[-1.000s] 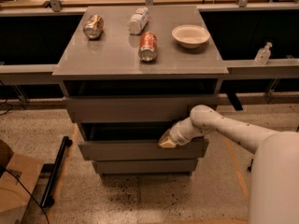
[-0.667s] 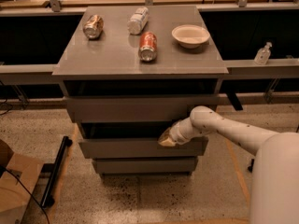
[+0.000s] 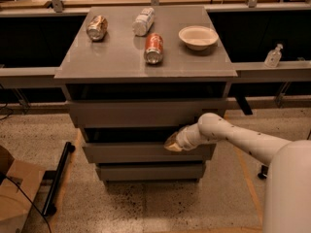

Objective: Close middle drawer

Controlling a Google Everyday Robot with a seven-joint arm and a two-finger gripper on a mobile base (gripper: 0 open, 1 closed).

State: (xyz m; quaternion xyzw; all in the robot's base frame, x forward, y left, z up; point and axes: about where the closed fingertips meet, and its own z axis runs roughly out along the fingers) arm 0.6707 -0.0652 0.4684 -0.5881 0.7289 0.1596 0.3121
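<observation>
The middle drawer (image 3: 131,152) is the second of three in the grey cabinet (image 3: 146,62). Its plain flat front stands out a little from the cabinet, with a dark gap above it. My gripper (image 3: 173,143) is at the upper right part of that front, at its top edge. My white arm (image 3: 243,140) reaches in from the lower right. The top drawer (image 3: 146,113) sits above and the narrower lowest drawer (image 3: 150,172) below.
On the cabinet top lie a silver can (image 3: 96,27), a white can (image 3: 143,21), a red can (image 3: 154,48) and a white bowl (image 3: 198,37). A sanitiser bottle (image 3: 273,56) stands on the right ledge. A cardboard box (image 3: 14,191) and black bar (image 3: 57,178) lie on the floor at left.
The gripper has stayed at the middle drawer's front, and the drawer front looks pushed in slightly. Nothing on top moved.
</observation>
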